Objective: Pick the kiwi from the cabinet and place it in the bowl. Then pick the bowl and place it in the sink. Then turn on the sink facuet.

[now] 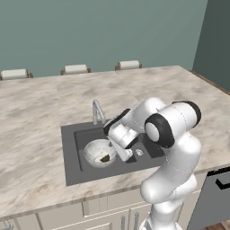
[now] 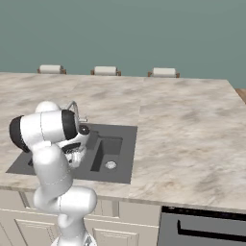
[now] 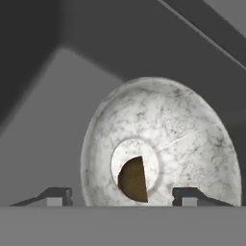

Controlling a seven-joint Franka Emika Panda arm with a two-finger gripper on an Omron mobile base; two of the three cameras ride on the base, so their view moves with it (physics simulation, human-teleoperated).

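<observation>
**Bowl and kiwi rest in sink basin, robot's hand open above them**

One marbled whitish-grey bowl (image 1: 99, 152) sits in the left part of the dark grey sink (image 1: 71, 157), set into a pale veined stone counter (image 1: 31, 134). A single dark brown kiwi (image 1: 105, 158) lies at the bottom of the bowl; in the hand view the kiwi (image 3: 133, 178) rests on the flat floor of the bowl (image 3: 192, 139).

The hand (image 3: 122, 196) hovers just over the bowl's right edge with its two fingertips (image 3: 56, 195) spread wide, one on either side of the fruit and grasping nothing. From the left base view the hand (image 1: 128, 154) is above the basin, over the bowl's right edge.

One slim silvery sink facuet (image 1: 97, 112) stands at the basin's back rim, just behind the bowl and close to the white forearm. One round drain (image 2: 111, 165) shows on the basin floor to the right.

Three pale chair backs (image 1: 75, 69) line the far edge of the counter before a teal wall. Cream base cupboards (image 2: 115, 230) run below the counter, with one dark appliance front (image 2: 202, 230) at the right.
</observation>
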